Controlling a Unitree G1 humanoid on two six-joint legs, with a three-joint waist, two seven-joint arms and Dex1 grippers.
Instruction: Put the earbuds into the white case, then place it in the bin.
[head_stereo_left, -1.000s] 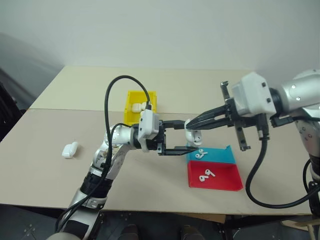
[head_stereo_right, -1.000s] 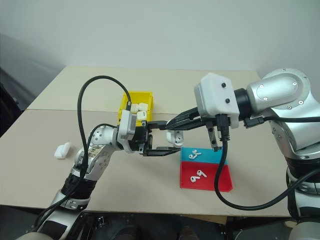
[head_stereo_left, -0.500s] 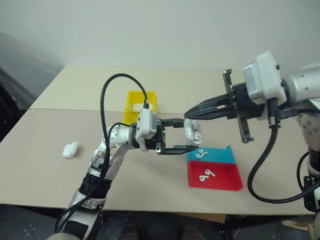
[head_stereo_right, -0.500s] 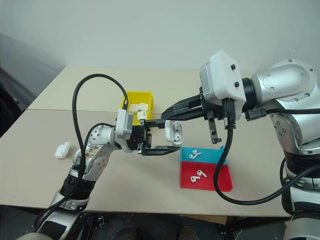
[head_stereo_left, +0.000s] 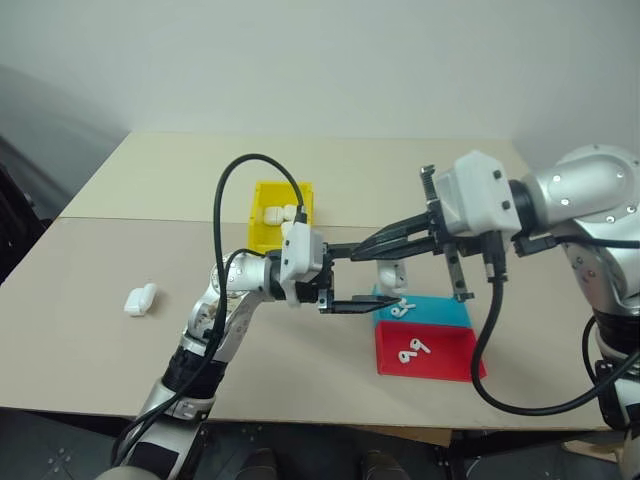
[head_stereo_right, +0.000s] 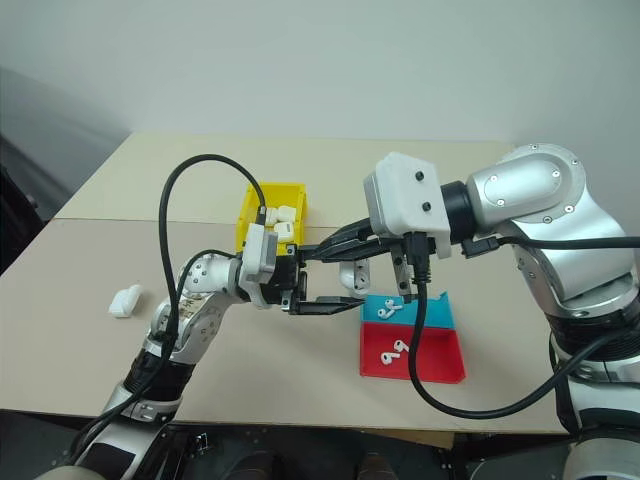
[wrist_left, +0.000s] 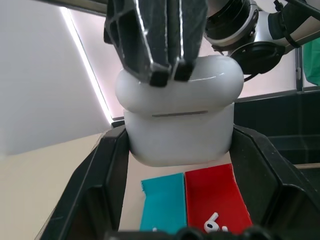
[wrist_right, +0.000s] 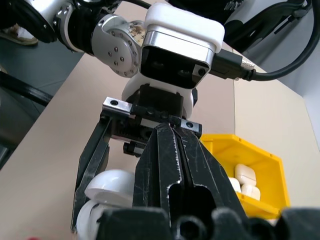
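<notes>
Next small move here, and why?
Probably push the white case shut with the right end effector: its shut tips rest on the lid, which still looks open, and the left end effector clamps the case, free then for the yellow bin.

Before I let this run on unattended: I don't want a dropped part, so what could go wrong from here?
The left gripper holds the white case in mid-air above the table, and the shut right gripper presses on its lid; a hard push might lever it loose. The case still looks open while earbuds lie in the red tray and blue tray, so it may reach the bin empty.
</notes>
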